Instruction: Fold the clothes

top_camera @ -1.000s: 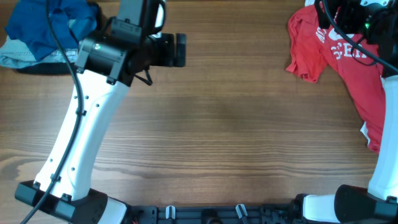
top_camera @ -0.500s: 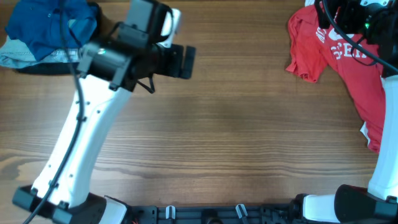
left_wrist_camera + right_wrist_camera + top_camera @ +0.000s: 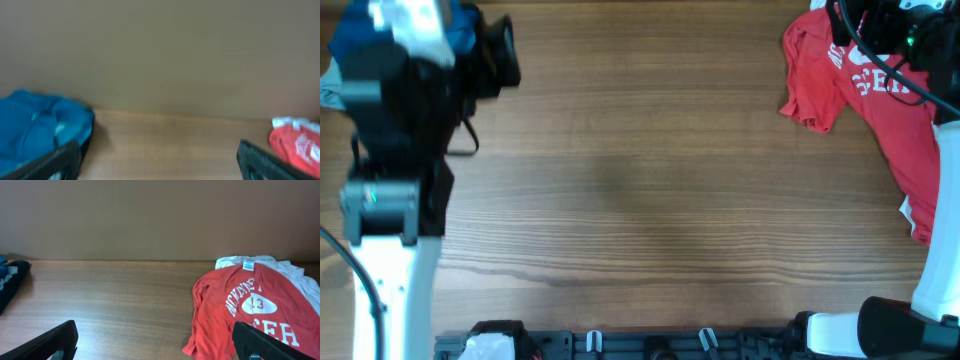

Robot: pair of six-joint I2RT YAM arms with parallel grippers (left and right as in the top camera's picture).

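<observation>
Wooden tabletop (image 3: 650, 200), brown wall behind. Item one, red T-shirt (image 3: 895, 130), printed "13", spread at 2 o'clock; white garment (image 3: 260, 262) showing at its collar. Item two, dark-blue shirt (image 3: 35, 130), bunched at 10 o'clock. Nearby, left pincer (image 3: 157, 162): wide, empty. By the red T-shirt, right pincer (image 3: 155, 341): wide, empty.

We hold left gripper (image 3: 157, 159) spread wide, left arm (image 3: 390, 170) stretched up our left side; right gripper (image 3: 156, 339) likewise spread, at far right
</observation>
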